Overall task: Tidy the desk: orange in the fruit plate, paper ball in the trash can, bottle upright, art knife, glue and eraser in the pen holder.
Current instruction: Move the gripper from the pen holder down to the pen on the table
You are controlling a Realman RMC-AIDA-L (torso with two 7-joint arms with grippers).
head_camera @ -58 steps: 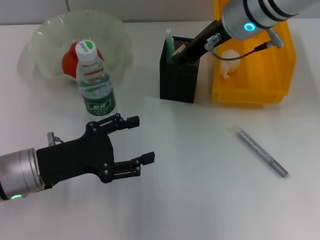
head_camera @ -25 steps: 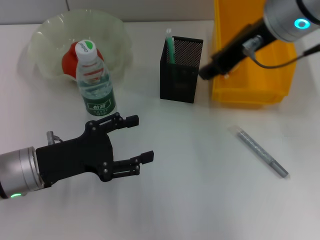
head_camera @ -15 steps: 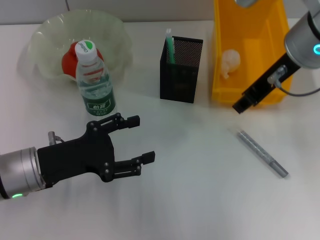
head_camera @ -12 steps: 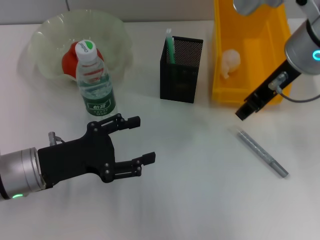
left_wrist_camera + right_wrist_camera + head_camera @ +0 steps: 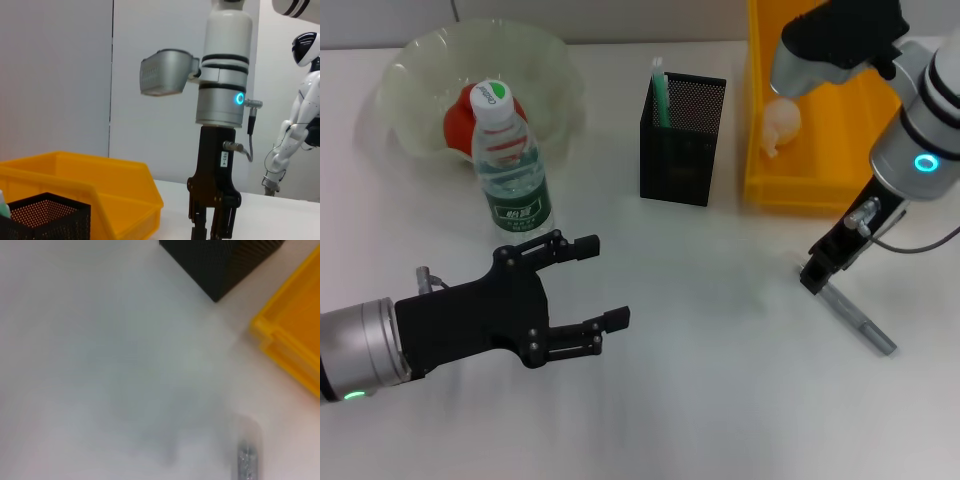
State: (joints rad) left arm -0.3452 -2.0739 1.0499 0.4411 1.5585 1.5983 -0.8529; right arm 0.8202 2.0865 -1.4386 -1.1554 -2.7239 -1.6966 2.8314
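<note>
head view first: most of this looks done already. one orange (image 5: 463, 122) sits in the fruit plate (image 5: 420, 62), far left of the pen holder (image 5: 681, 140). one bottle (image 5: 509, 162) stands upright just in front of that plate. one paper ball (image 5: 780, 124) lies in the trash can (image 5: 825, 190), right beside the pen holder. one green stick pokes out of the holder, can't tell if it's the glue; no eraser to be seen. what's left, i'd say, is the single grey pen-like thing (image 5: 856, 321) lying on the desk (image 5: 700, 380), right and forward of the holder, probably the art knife. right gripper (image 5: 816, 277) hangs right over its end nearest the holder, can't tell how its fingers stand. left gripper (image 5: 598, 282) sits left and forward of the holder, claw spread wide, holding nothing.

left wrist view: right gripper (image 5: 212, 232) pointing straight down beyond the trash can (image 5: 100, 190) and pen holder (image 5: 45, 217), tips cut off.

right wrist view: one pen holder corner (image 5: 225, 260), trash can edge (image 5: 290, 345) beside it, grey stick (image 5: 246, 457) well apart from both.
</note>
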